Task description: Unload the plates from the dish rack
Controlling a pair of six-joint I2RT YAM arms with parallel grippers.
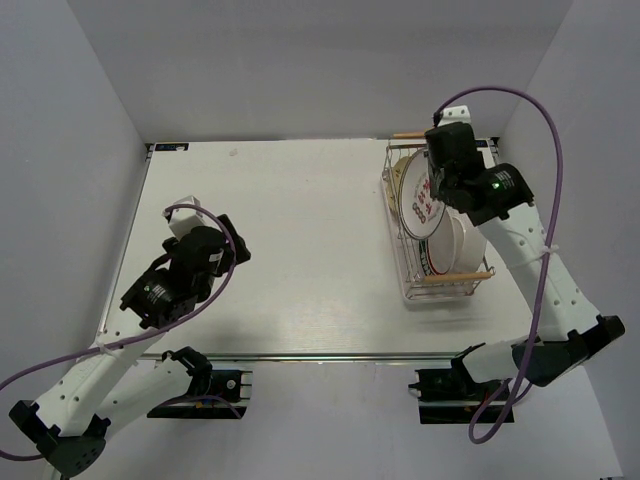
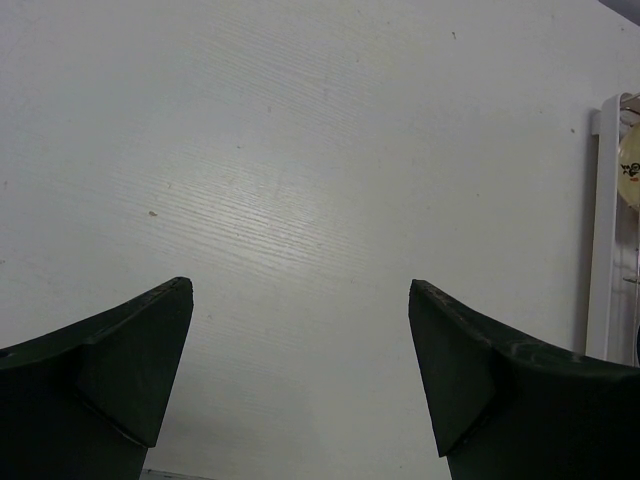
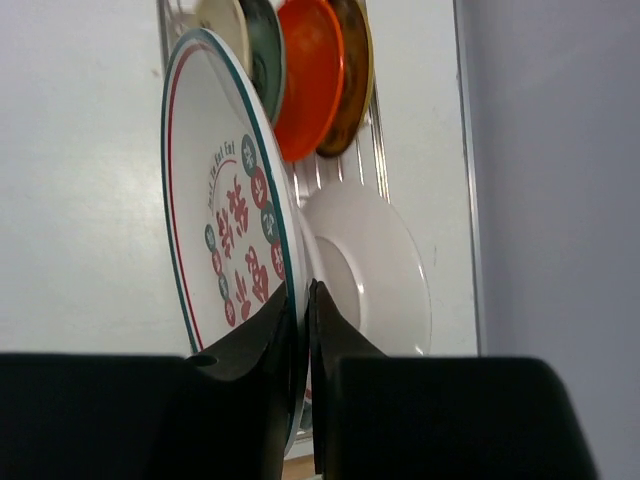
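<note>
Gripping a printed white plate (image 1: 418, 210) above the dish rack (image 1: 408, 285), my right gripper (image 1: 437, 196) is starting the unloading; the rack's long axis is running away from my bases. My left gripper (image 2: 300, 290) is hanging wide open over tabletop (image 2: 300, 120). My right jaws are pinching the upright plate's rim, face along the rack.

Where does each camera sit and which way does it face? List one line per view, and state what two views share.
Top: above and behind the arms, looking down on the table; both arms show, bases at the bottom.
Left wrist: on the left arm, facing the table; the open left gripper shows.
Right wrist: on the right arm, facing into the dish rack; the right gripper shows, shut on the printed plate.
Shared: top and right wrist both show that plate above the dish rack.
</note>
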